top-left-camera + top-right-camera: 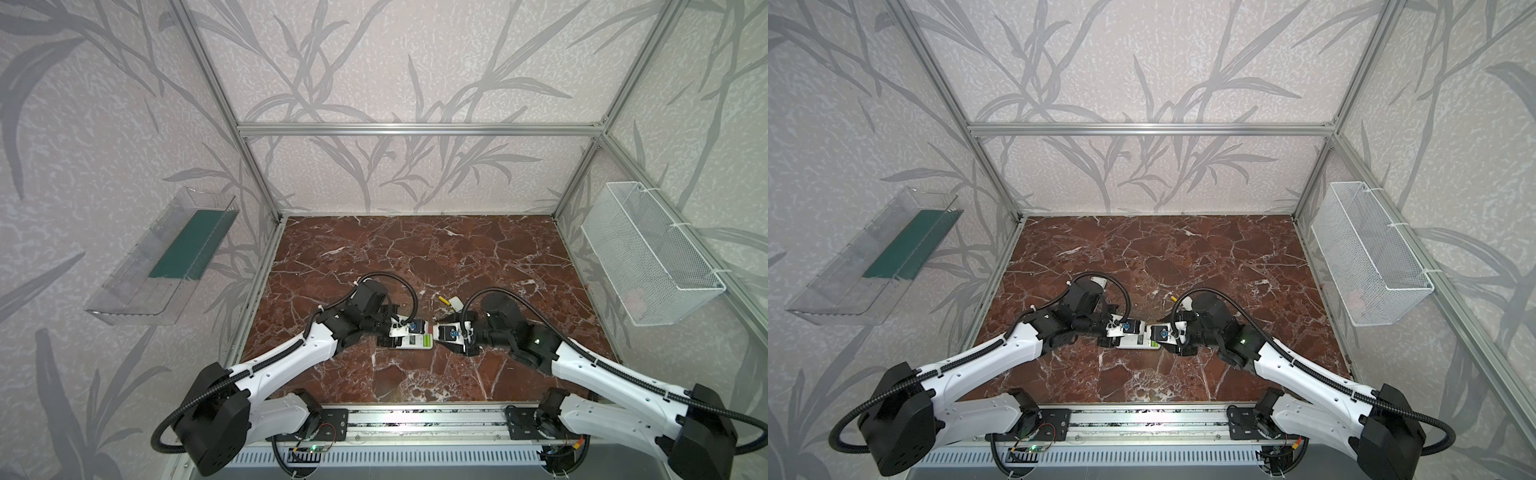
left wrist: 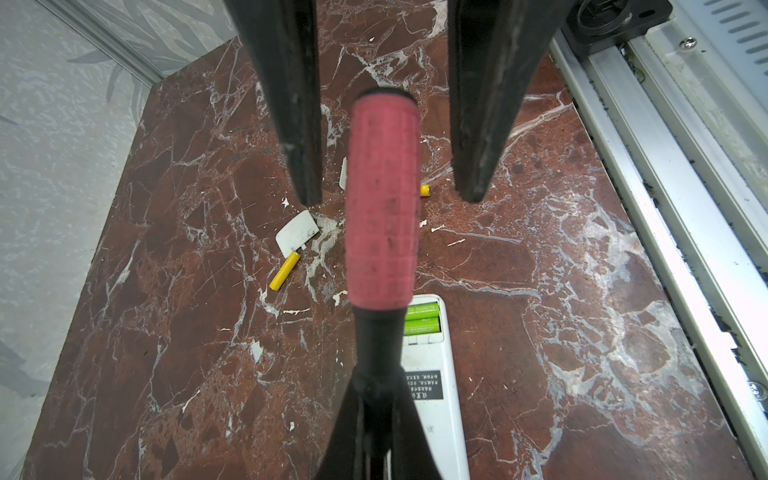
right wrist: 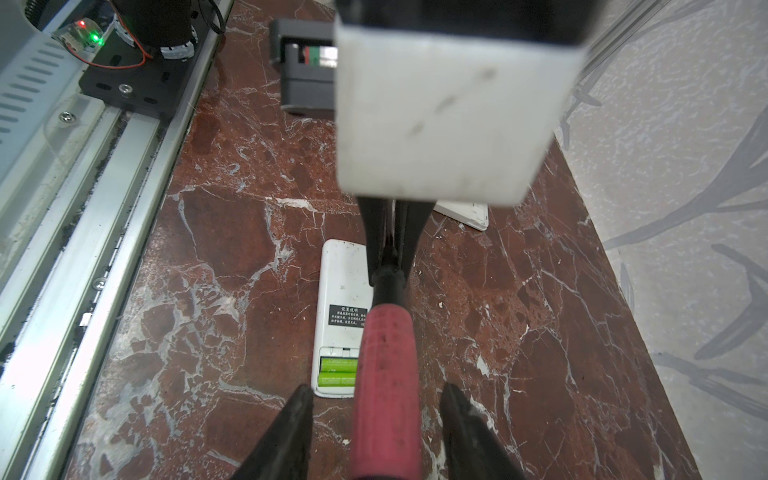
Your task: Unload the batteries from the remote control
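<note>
A white remote control (image 2: 432,374) lies back up on the marble table, its compartment uncovered with two lime green batteries (image 2: 422,320) in it. It also shows in the right wrist view, remote control (image 3: 343,282) and batteries (image 3: 337,372), and as a remote control (image 1: 411,343) in a top view. Two yellow batteries (image 2: 284,270) (image 2: 424,190) lie loose beyond it. My left gripper (image 2: 376,432) is shut on the dark shaft of a screwdriver above the remote. Its pink-red handle (image 3: 386,374) reaches between the fingers of my right gripper (image 3: 378,388), which stands open with a gap on each side.
A white cover (image 2: 297,237) lies by one yellow battery. A dark grey device (image 3: 303,62) with an open recess sits near the front rail (image 3: 104,174). Another flat white piece (image 3: 465,212) lies behind the left gripper. A wire basket (image 1: 648,253) and a clear tray (image 1: 166,257) hang on the side walls.
</note>
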Controlling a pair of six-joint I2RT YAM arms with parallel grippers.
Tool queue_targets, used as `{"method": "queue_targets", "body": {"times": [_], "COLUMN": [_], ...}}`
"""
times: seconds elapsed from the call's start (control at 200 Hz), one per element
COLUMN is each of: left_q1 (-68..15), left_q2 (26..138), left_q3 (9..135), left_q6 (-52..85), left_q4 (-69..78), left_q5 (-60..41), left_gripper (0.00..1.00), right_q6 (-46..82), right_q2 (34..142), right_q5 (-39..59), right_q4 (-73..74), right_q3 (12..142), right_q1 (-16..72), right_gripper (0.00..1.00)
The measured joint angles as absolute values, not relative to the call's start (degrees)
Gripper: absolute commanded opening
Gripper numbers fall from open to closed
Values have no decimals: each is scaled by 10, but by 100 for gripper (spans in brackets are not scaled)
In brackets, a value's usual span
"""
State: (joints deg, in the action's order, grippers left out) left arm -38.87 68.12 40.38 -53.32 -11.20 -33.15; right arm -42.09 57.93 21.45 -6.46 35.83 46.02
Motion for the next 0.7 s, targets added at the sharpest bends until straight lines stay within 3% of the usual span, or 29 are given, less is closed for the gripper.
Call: {"method": "queue_targets", "body": {"times": [0.385,0.705], "left_q1": [-389,-389], "left_q2": [677,675], "left_q3": [404,404], "left_q6": [-533,-529], "left_q4": [-112,-113], "left_q5": [-331,-331], "left_gripper": [0,0], "right_q6": [-420,-418], "right_q2": [597,605], "right_q5": [235,240], "right_q4": [-46,-41], "right_q3": [367,377], "right_q1": [460,460], "right_gripper": [35,13]}}
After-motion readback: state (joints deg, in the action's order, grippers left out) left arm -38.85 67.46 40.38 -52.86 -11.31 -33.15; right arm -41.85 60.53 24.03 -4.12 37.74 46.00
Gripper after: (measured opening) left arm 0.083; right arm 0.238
